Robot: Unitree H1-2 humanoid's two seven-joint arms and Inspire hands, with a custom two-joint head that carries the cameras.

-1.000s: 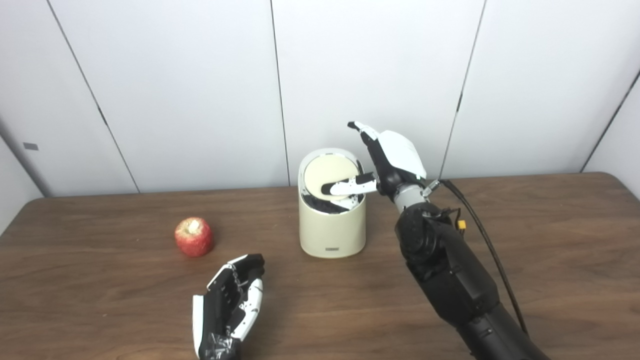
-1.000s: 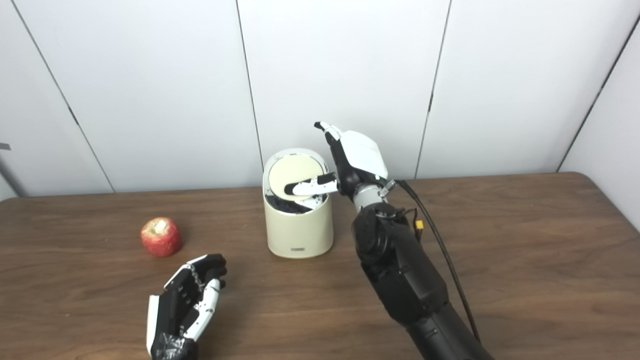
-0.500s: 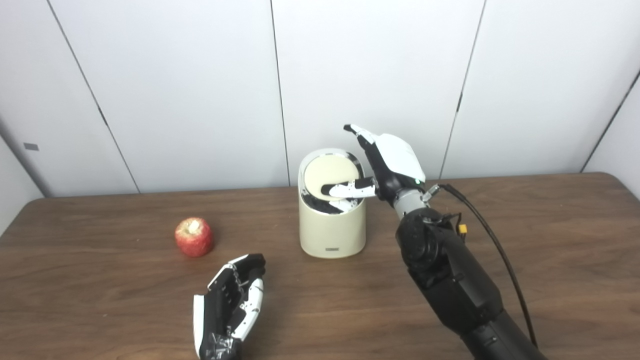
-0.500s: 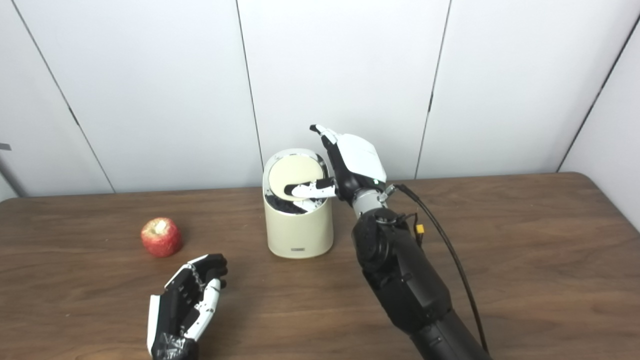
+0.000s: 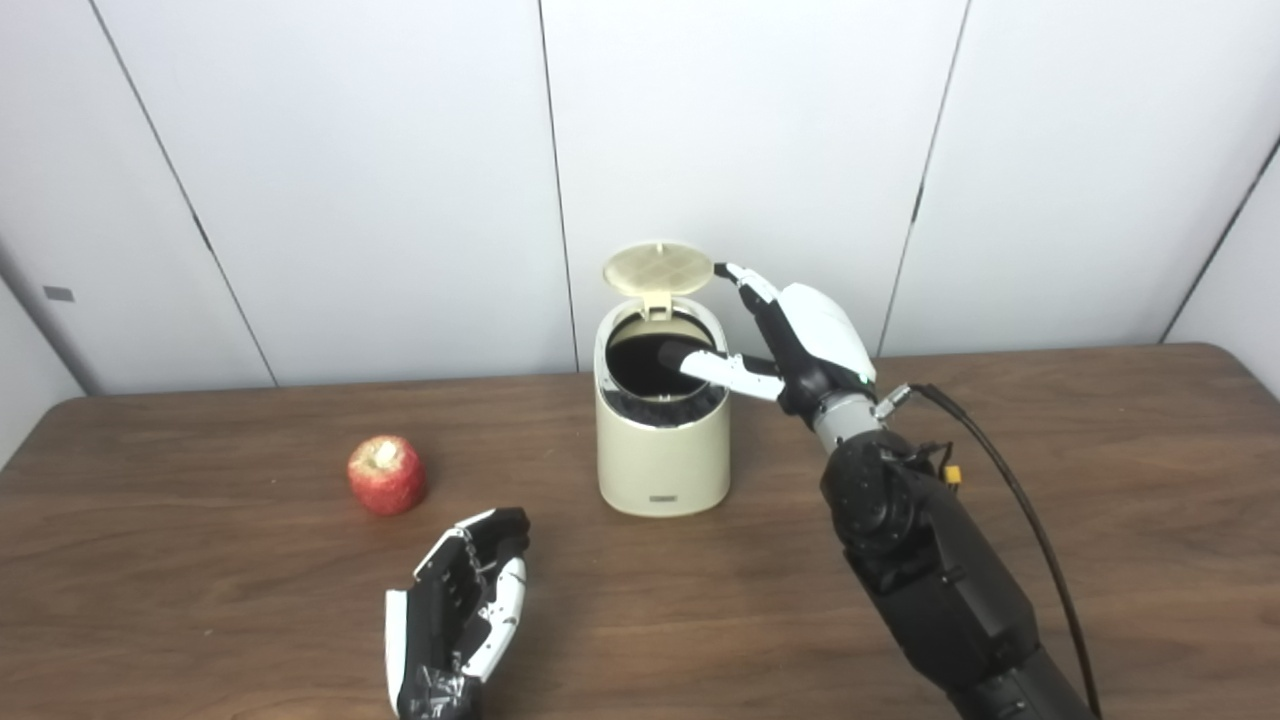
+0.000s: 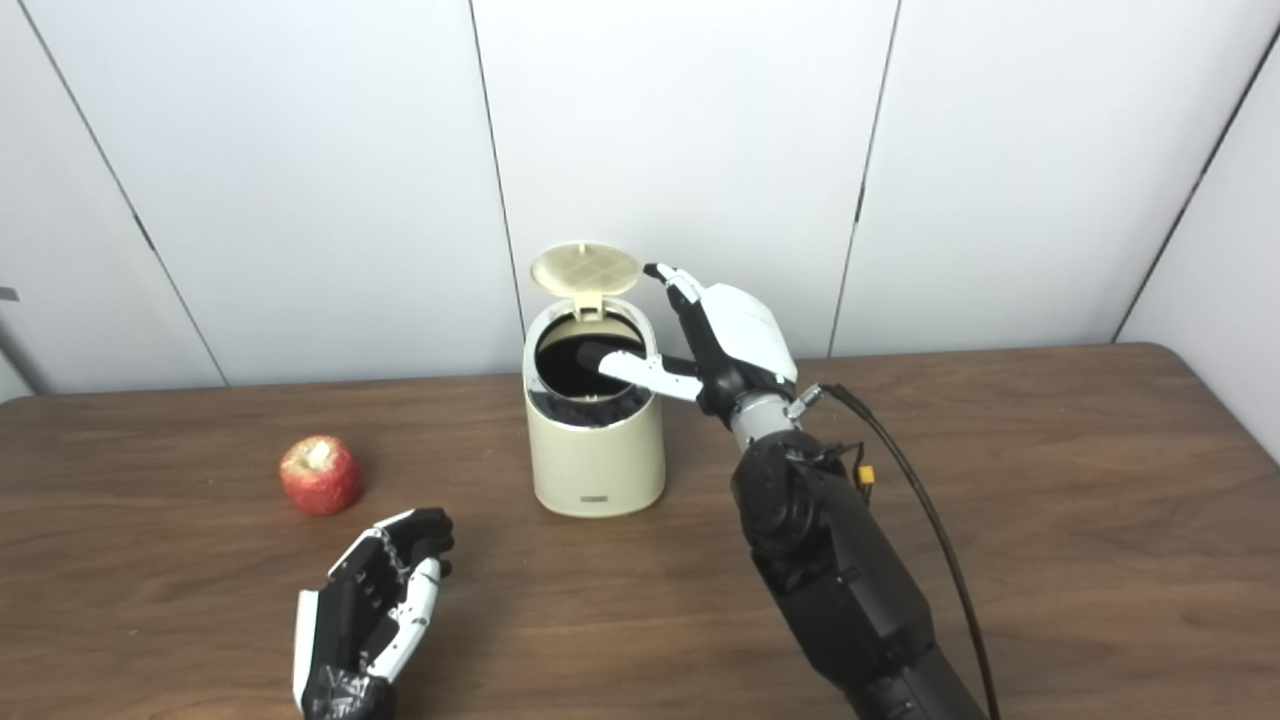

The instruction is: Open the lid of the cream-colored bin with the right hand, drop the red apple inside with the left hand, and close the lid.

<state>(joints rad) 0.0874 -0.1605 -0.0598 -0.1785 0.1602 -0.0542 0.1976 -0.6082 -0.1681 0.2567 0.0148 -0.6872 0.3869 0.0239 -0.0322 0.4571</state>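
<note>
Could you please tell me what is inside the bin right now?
The bin stands with its lid up. Its mouth shows only a dark interior, and the right hand's thumb reaches across it. The bottom is hidden. The apple lies on the table.

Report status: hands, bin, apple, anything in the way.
Right hand open beside the bin, thumb across its mouth; lid up. Left hand part shut, holding nothing. Apple on the table, untouched, nothing around it.
</note>
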